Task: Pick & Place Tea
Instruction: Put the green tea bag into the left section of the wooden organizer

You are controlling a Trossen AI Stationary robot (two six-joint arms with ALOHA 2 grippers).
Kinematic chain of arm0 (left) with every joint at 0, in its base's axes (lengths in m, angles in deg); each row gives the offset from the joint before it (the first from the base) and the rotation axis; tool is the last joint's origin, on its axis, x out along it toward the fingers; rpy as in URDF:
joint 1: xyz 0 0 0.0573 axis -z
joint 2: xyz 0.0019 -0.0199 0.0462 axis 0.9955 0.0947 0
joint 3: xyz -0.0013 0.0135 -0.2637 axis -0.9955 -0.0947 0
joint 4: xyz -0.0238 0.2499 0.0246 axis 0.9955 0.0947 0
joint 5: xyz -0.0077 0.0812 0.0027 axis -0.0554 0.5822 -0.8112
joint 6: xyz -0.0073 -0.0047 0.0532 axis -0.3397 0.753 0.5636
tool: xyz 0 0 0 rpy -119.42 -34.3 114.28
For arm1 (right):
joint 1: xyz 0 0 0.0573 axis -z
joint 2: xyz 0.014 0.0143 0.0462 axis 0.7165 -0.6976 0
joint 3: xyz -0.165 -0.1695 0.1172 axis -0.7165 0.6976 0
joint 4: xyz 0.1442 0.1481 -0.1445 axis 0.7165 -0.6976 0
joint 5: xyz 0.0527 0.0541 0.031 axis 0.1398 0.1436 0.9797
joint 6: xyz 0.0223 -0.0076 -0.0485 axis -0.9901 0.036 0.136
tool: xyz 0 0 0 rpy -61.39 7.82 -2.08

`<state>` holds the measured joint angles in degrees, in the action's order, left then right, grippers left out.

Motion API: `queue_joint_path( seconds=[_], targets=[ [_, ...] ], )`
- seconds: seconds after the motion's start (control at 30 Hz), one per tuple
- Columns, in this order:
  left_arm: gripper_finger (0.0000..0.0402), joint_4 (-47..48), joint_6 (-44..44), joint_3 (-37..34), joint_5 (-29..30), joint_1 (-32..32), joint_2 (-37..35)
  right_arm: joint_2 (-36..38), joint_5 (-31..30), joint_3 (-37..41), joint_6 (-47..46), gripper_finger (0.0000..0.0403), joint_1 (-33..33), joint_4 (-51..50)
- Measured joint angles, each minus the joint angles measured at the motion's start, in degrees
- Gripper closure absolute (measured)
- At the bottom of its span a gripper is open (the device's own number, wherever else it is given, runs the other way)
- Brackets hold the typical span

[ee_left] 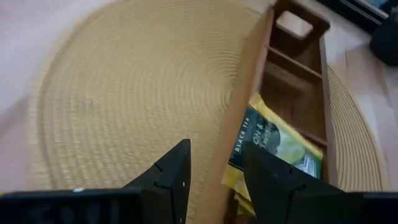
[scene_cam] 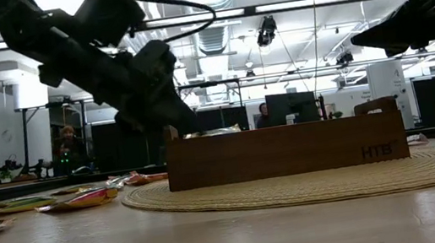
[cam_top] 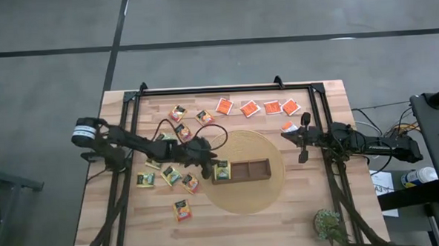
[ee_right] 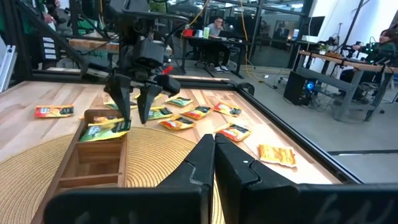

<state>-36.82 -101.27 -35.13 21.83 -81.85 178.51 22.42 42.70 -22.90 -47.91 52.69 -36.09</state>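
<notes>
One tea sachet below left gripper

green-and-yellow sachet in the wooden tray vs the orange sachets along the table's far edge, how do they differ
The dark green-and-yellow tea sachet lies in an end compartment of the brown three-compartment wooden tray, propped on the wall; the bright orange white-edged sachets lie flat on the bare wooden table. It is alone there; they form a row. The left gripper hovers over it, jaws open; none is near them. Both are small square packets.

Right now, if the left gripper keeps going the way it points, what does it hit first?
Probably the wooden tray's near wall: the open left gripper straddles it, one finger over the green-and-yellow sachet in the end compartment, though depth is unclear.
</notes>
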Motion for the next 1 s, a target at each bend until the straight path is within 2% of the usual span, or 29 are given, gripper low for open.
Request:
queue_joint_path(
  seconds=[0.33, 0.63, 1.0],
  targets=[
    [0.0266, 1.2, 2.1, 5.6, -4.5, 0.1, 3.2, 0.0, 0.0, 0.0, 0.0, 0.0394, 0.0, 0.0],
    [0.0266, 6.0, 0.8, 5.4, -5.4, 0.2, 3.2, 0.0, 0.0, 0.0, 0.0, 0.0394, 0.0, 0.0],
    [0.027, 6.0, 1.2, 5.6, -6.5, 0.2, 3.2, 0.0, 0.0, 0.0, 0.0, 0.0394, 0.0, 0.0]
  ],
)
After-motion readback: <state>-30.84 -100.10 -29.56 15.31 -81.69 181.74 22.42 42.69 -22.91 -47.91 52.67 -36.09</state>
